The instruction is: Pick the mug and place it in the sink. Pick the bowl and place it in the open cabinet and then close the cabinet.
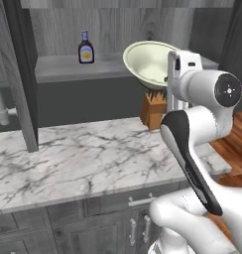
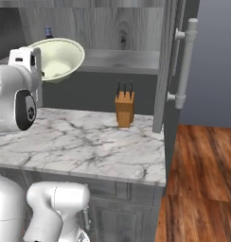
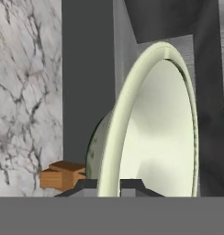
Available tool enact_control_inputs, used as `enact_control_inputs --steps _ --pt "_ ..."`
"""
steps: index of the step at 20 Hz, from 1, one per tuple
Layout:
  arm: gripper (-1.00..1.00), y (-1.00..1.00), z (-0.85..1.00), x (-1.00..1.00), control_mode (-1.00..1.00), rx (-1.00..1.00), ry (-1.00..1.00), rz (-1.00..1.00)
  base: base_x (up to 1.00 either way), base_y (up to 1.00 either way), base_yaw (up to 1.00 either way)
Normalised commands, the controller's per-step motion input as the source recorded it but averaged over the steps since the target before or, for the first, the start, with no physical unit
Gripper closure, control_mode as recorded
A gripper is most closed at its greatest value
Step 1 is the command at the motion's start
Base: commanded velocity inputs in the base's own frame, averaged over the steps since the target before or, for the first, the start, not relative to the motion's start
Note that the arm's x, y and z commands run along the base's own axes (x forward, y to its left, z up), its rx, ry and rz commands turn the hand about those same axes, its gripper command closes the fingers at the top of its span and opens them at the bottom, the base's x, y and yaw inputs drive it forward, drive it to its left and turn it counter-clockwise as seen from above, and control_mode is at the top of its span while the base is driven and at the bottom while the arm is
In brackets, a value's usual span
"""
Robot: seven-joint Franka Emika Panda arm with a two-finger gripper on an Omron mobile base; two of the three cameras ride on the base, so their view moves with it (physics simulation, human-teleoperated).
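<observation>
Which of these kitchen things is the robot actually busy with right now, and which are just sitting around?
Part of the job:
- bowl, tilted, its rim pinched by the tool
- cabinet, open, the bowl held at its shelf

Just lying about:
- sauce bottle on the cabinet shelf
- knife block on the marble counter

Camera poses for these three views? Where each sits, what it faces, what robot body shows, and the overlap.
Left base view: behind-left of the arm, facing the open cabinet with its sauce bottle; arm rises lower right.
Right base view: behind-right, facing the marble counter, knife block and cabinet door; arm at left.
Hand view: on the hand, looking along the gripper, shut on the rim of the bowl.
Shared: bowl and knife block show in all three.
</observation>
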Motion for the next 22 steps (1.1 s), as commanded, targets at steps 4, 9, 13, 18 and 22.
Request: enact_control_inputs --steps 4,9,13,18,22 --pt "1.00 -0.07 0.01 0.61 -1.00 0.00 0.02 0.00 0.00 0.00 0.00" --pt "1.00 0.00 0.00 0.68 -1.00 0.00 0.01 0.00 0.00 0.00 0.00" --pt "1.00 0.00 0.00 0.68 -1.00 0.00 0.03 0.00 0.00 0.00 0.00" --pt "1.00 0.00 0.00 0.60 -1.00 0.00 0.02 0.00 0.00 0.00 0.00" --pt "1.00 0.00 0.00 0.60 -1.00 0.00 0.00 0.00 0.00 0.00 0.00"
